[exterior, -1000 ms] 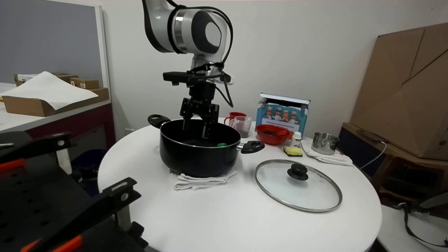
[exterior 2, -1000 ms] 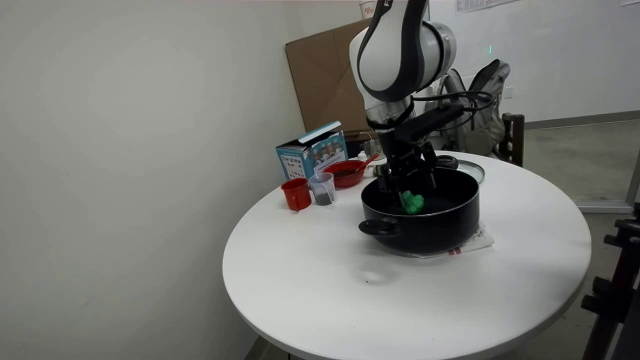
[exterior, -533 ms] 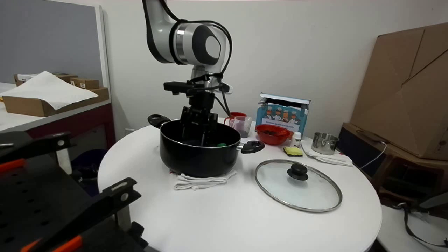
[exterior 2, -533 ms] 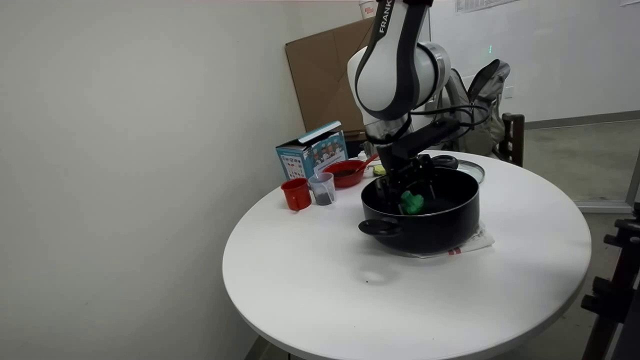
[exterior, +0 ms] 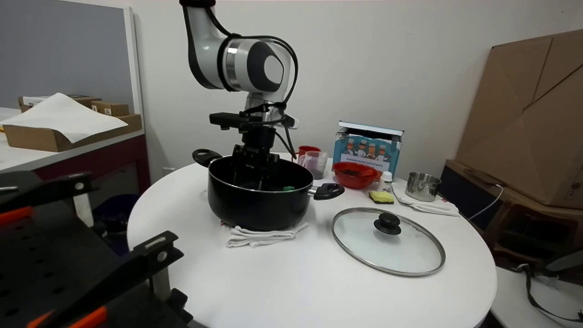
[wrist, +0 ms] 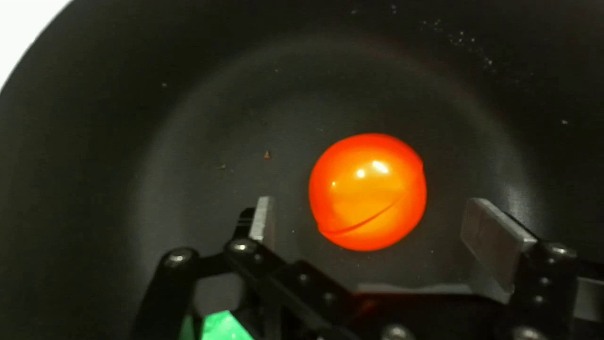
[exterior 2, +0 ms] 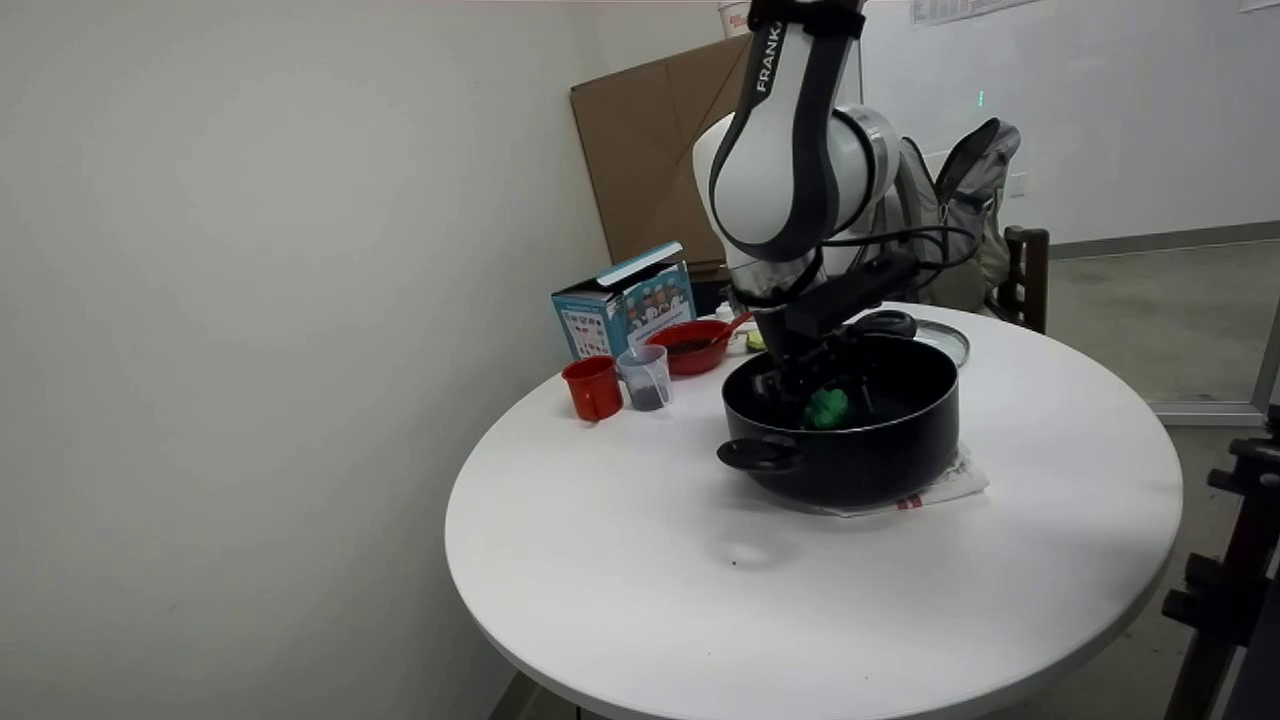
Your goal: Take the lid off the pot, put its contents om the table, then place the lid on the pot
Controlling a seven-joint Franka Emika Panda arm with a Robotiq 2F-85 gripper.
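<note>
Inside the black pot [exterior: 257, 212], on its floor, a red tomato-like ball [wrist: 368, 189] is seen in the wrist view. It is flanked by the fingers [wrist: 493, 243] of the gripper [wrist: 370, 219], which are spread wide, with a gap left at either side; nothing is held. A green item [exterior 2: 826, 410] is also contained by the pot; whether it is touched by the gripper cannot be told. The pot is borne by a folded cloth [exterior: 259, 238] on the round white table [exterior: 319, 291]. Between the pot and the table's edge, the glass lid [exterior: 387, 250] is laid flat, knob [exterior: 388, 221] up. Toward that edge a red bowl [exterior: 350, 180] and a metal cup [exterior: 421, 187] are placed, and a red mug [exterior 2: 593, 390] and a measuring cup [exterior 2: 646, 378] are stood side by side.
</note>
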